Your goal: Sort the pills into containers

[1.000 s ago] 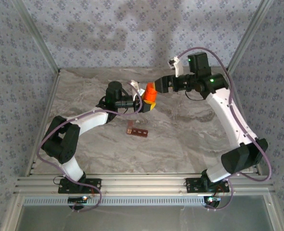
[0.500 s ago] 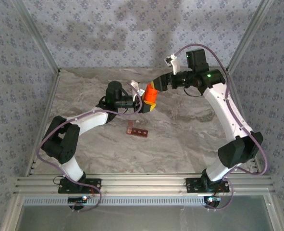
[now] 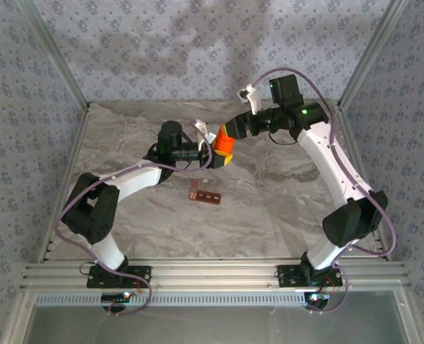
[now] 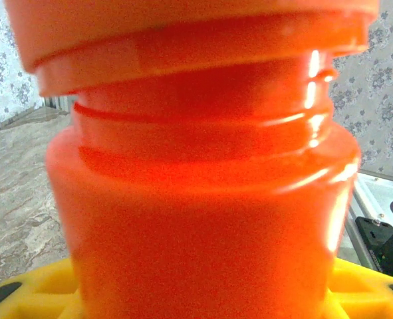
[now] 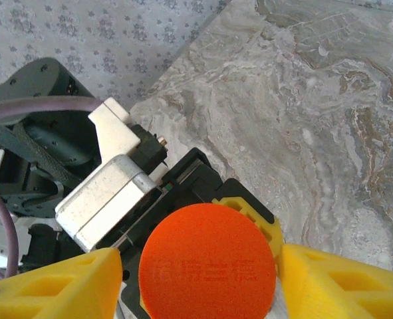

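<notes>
an orange bottle (image 3: pixel 226 141), seemingly upright, over a grey marbled table (image 3: pixel 269 204) between floral-patterned walls (image 3: pixel 161 43).

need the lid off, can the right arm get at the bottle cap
Likely yes: the left hand holds the orange bottle, and the right hand's yellow fingers sit either side of its cap.

Bottle (image 3: pixel 226 140) behind containers (image 3: pixel 204 195)

Left hand (image 3: pixel 218 155) and right hand (image 3: pixel 230 132) hem the orange bottle (image 3: pixel 226 145); containers (image 3: pixel 204 194) lie unobstructed.
</notes>
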Tool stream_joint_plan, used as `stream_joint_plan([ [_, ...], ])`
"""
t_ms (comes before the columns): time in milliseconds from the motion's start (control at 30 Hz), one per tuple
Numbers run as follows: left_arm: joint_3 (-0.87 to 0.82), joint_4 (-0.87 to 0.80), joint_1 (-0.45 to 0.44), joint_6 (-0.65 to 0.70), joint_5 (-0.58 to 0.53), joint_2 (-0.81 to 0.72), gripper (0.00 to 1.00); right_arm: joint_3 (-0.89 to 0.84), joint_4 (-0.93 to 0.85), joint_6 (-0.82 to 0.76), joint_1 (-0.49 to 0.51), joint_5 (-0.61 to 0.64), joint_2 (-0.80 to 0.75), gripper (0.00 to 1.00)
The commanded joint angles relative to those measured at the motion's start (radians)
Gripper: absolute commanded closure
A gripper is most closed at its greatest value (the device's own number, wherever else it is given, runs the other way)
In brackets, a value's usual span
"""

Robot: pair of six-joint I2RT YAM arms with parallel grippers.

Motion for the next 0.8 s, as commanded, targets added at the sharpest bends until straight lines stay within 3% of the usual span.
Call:
stream_joint_plan([
  [0,0.03,0.051,-0.007,0.0,0.027,-0.041,1.0,-0.018,-0.03,-0.018,0.004,-0.023,-0.001,0.42],
  [100,0.034,0.05,-0.007,-0.002,0.028,-0.038,1.0,-0.034,-0.027,-0.021,0.006,-0.019,-0.007,0.45],
  [200,0.035,0.051,-0.007,-0.002,0.027,-0.038,1.0,-0.054,-0.015,-0.02,0.009,-0.005,-0.019,0.4],
  [467,0.039,0.053,-0.007,-0.009,0.026,-0.033,1.0,-0.065,-0.009,-0.021,0.016,0.01,-0.025,0.41],
  [600,0.04,0.053,-0.007,-0.008,0.027,-0.034,1.0,-0.068,-0.01,-0.024,0.022,0.032,-0.029,0.26],
  [767,0.037,0.052,-0.007,-0.008,0.028,-0.033,1.0,-0.057,-0.002,-0.013,0.015,0.035,-0.047,0.23],
])
